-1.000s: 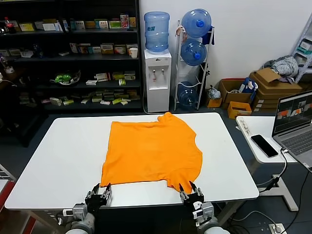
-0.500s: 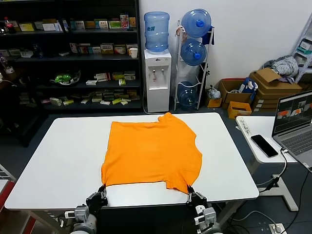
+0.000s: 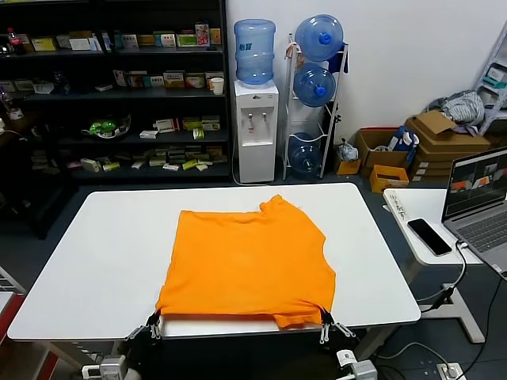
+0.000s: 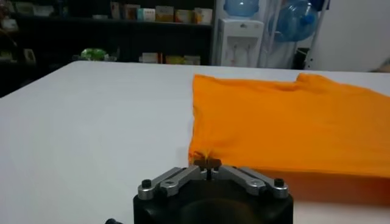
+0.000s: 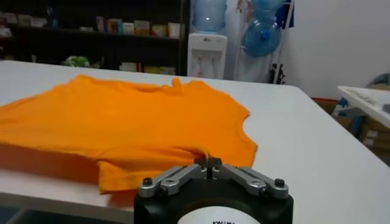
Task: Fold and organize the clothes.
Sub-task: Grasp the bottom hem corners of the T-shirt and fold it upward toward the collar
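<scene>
The bright orange T-shirt (image 3: 247,261) lies spread on the white table (image 3: 95,253), its near edge at the table's front edge. No lettering shows on the shirt. My left gripper (image 3: 152,326) is shut on the shirt's near left corner (image 4: 204,159). My right gripper (image 3: 326,328) is shut on the shirt's near right corner (image 5: 206,159). Both grippers sit at the table's front edge and hold the near edge slightly raised. The shirt (image 4: 292,128) stretches away from the left gripper (image 4: 208,163); it also fills the right wrist view (image 5: 122,122) beyond the right gripper (image 5: 208,162).
A side table at the right holds a laptop (image 3: 479,198), a phone (image 3: 429,236) and a power strip (image 3: 396,207). Shelves (image 3: 119,87), a water dispenser (image 3: 255,119) and a bottle rack (image 3: 315,87) stand behind the table. Cardboard boxes (image 3: 440,138) with a grey bundle sit at the far right.
Both grippers closed on the shirt's near corners and pulled back toward me. The shirt slid toward the table's front edge.
</scene>
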